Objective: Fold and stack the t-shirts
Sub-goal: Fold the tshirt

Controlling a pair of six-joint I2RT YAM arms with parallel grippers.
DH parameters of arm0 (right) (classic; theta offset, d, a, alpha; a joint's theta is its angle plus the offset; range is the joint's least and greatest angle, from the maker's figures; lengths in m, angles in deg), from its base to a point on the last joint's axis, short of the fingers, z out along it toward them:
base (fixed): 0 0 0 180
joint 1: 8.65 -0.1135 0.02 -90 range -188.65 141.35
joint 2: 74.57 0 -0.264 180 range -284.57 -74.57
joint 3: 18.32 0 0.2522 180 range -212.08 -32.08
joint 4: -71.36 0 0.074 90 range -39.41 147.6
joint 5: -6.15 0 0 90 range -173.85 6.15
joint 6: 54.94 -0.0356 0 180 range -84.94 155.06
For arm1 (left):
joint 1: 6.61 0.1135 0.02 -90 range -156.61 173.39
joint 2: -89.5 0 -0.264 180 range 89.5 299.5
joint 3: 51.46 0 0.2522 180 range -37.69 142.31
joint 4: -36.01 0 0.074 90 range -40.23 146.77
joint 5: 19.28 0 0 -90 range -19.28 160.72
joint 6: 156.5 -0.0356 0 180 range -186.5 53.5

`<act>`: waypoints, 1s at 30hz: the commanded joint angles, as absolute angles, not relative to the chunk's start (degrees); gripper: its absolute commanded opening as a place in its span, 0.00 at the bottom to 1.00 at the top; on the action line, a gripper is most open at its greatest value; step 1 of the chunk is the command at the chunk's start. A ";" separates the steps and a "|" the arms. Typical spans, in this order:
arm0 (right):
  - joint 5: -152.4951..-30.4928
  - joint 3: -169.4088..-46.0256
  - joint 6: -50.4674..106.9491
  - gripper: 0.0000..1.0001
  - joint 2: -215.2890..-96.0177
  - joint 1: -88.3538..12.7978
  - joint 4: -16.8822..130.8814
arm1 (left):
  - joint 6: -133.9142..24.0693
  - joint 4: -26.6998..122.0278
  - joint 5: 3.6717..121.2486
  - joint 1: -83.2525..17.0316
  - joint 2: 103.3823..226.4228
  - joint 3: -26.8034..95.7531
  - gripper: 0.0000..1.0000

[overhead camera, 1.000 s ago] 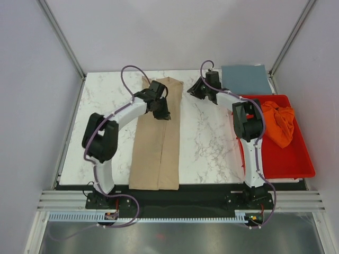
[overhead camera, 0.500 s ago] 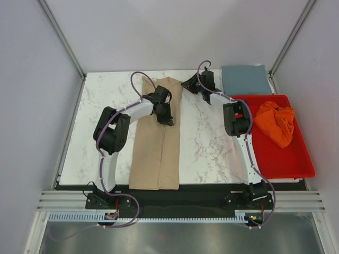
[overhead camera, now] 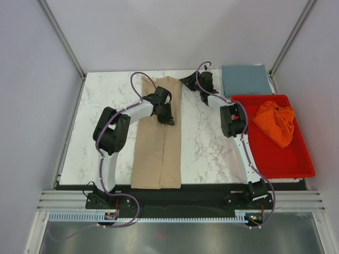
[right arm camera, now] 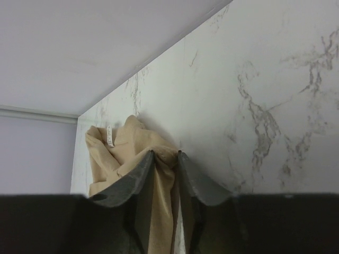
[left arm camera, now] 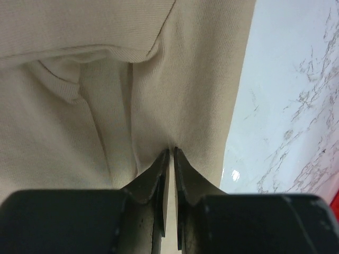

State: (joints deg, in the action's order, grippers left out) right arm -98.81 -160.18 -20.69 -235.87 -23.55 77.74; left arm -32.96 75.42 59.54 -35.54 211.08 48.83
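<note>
Right pincer (overhead camera: 186, 82) has crept toward the far edge of the bench (overhead camera: 106, 100), clamped on the tan t-shirt (overhead camera: 158, 153) at its far end; I've got the left pincer (overhead camera: 167, 119) pinching it mid-length.

Three t-shirts (overhead camera: 158, 153) (overhead camera: 246, 79) (overhead camera: 275, 124), one tray (overhead camera: 280, 161), two arms (overhead camera: 132, 111) (overhead camera: 241, 143).

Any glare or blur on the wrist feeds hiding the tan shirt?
Left wrist: tan shirt evenly lit, with small glare spots on the table. Right wrist: shirt sharp, right gripper dark and soft-edged. Top external: even light, soft shadows.
</note>
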 commanded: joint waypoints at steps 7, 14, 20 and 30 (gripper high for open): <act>-95.54 -166.46 -14.70 0.26 -239.89 -23.50 84.93 | -36.18 77.28 61.67 -36.41 213.33 43.87 0.15; -98.00 -168.23 -6.61 0.38 -239.90 -23.51 84.41 | -36.44 77.37 60.97 -36.32 212.28 44.65 0.17; -99.32 -156.47 -1.69 0.47 -228.58 -23.51 80.89 | -35.92 78.15 52.72 -35.53 207.28 47.56 0.30; -99.67 -128.11 -4.15 0.59 -197.05 -24.73 59.72 | -38.72 80.44 46.20 -23.59 187.43 31.67 0.38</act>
